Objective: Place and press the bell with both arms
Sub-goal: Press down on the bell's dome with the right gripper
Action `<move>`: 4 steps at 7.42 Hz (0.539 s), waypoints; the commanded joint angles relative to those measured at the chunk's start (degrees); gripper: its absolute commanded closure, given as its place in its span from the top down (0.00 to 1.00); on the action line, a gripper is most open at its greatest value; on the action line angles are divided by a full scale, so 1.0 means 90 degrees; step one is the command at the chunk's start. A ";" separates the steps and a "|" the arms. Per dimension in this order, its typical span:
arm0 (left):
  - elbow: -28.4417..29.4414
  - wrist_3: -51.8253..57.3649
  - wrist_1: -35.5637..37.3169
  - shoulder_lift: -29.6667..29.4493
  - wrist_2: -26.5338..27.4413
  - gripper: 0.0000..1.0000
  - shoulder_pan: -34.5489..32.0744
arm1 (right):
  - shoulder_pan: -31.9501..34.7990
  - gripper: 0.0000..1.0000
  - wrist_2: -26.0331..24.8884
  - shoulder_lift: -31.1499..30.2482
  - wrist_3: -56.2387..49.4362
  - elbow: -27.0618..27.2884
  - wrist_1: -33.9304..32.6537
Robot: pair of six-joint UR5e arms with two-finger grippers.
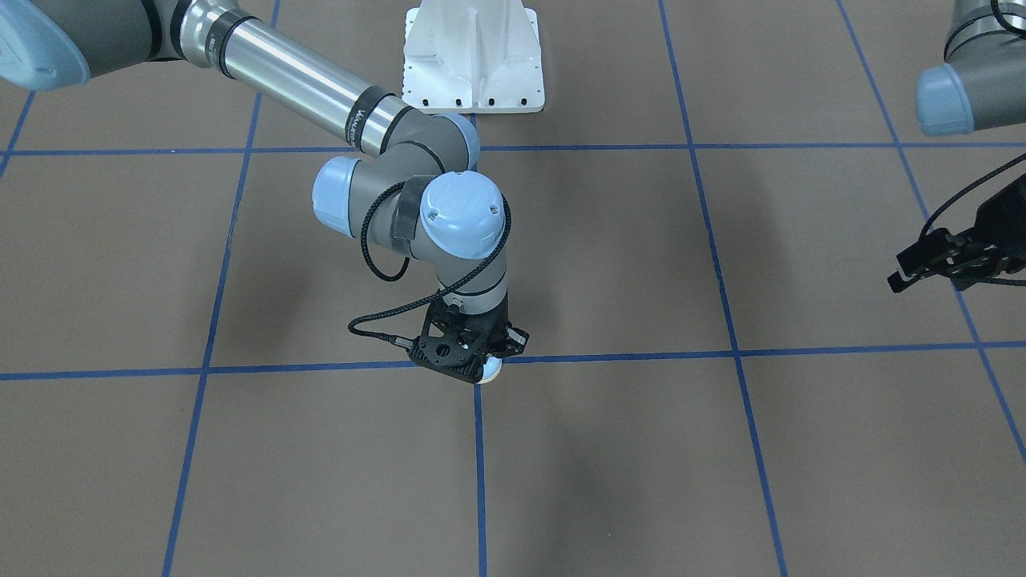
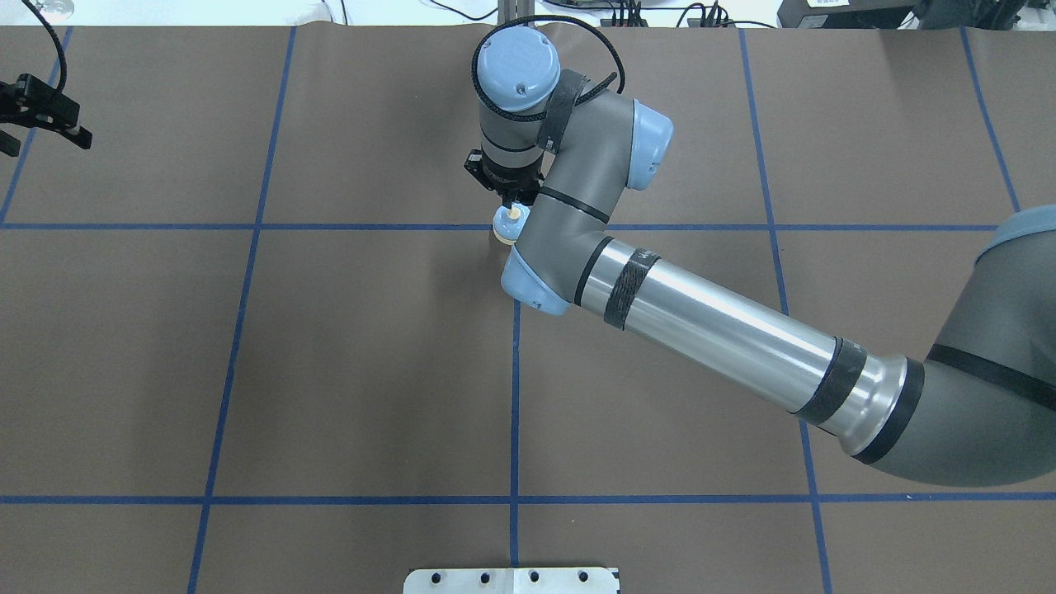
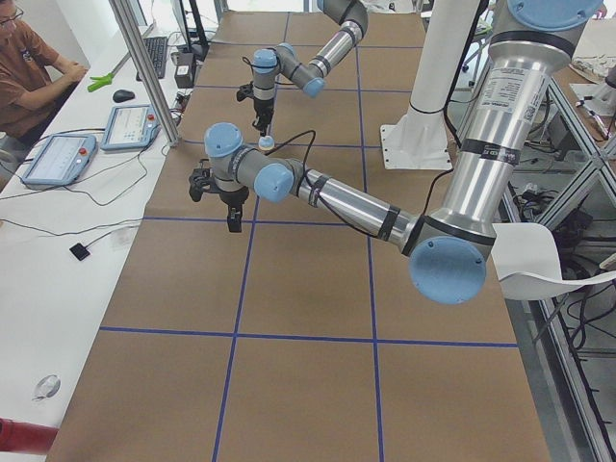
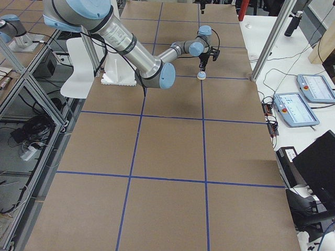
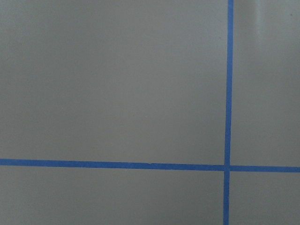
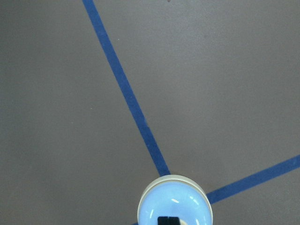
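The light-blue bell [image 2: 502, 228] with its cream button stands on the brown table where two blue tape lines cross. It also shows in the front view [image 1: 491, 371] and in the right wrist view [image 6: 173, 206]. My right gripper [image 2: 513, 208] points straight down on it, its fingertips shut on the cream button. My left gripper [image 2: 45, 140] hovers far off at the table's far left part, open and empty, and also shows in the front view [image 1: 898, 271]. The left wrist view shows only table and tape.
The white pedestal base [image 1: 473, 60] stands at the robot's side of the table. Blue tape lines [image 2: 515, 396] divide the brown surface into squares. An operator's desk with tablets [image 3: 130, 125] lies beyond the far edge.
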 commanded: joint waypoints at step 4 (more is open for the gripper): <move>-0.0004 0.0000 0.0000 0.0000 0.0000 1.00 0.0000 | -0.0046 0.00 0.0004 -0.0143 -0.0030 -0.0018 -0.0001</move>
